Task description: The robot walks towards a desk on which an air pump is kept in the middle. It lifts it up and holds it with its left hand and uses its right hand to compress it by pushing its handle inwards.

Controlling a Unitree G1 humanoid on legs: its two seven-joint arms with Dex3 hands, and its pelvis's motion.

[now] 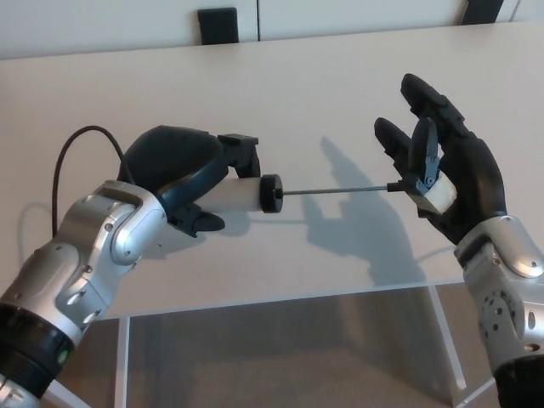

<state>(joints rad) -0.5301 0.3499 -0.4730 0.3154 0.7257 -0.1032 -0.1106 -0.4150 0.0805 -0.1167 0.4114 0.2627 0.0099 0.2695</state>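
White pump barrel half-hidden in left hand; handle seemingly behind right hand.

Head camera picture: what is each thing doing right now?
White air pump: lifted off the desk, held level.
Thin metal pump rod: pulled out, not yet pushed in.
Black left hand: shut on the pump's body.
Black right hand: open, at the rod's far end.
Pale desk: standing.

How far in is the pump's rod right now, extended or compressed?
Extended. A long bare stretch of rod shows between the pump cap and the right hand at its handle end.
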